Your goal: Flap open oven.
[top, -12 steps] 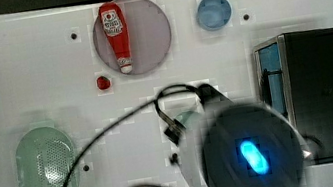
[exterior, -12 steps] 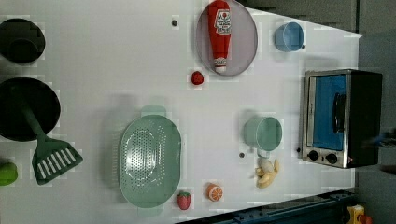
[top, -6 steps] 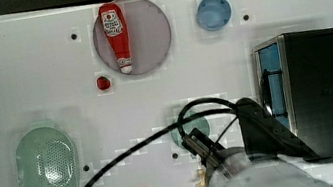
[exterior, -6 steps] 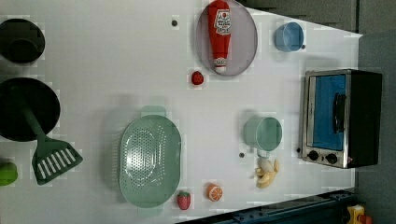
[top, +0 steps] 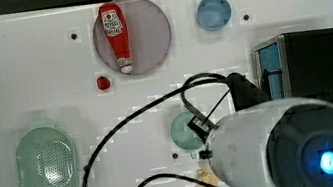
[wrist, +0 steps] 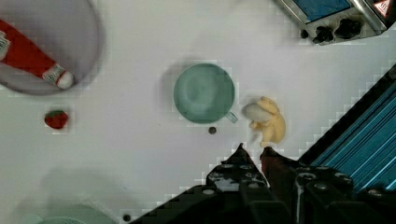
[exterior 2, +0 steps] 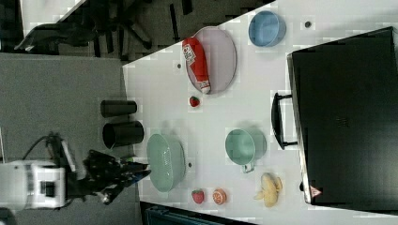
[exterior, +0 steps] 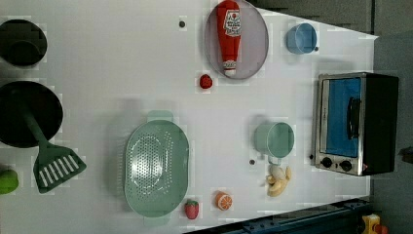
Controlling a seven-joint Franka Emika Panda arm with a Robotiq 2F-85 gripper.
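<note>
Approach step, I'd say: nothing touched yet. Across the left view, from its left: a pale green perforated oval colander (exterior: 156, 168), a mint-green round mug (exterior: 275, 140), a peeled yellow banana (exterior: 278, 178), then the boxy silver-fronted toaster oven (exterior: 355, 124), blue glass door closed. The black gripper (wrist: 254, 154) hangs high above the table, fingers nearly together, empty. Next it needs to hook the dark bar handle (exterior: 353, 117). The mug, near the door, may crowd its swing.
</note>
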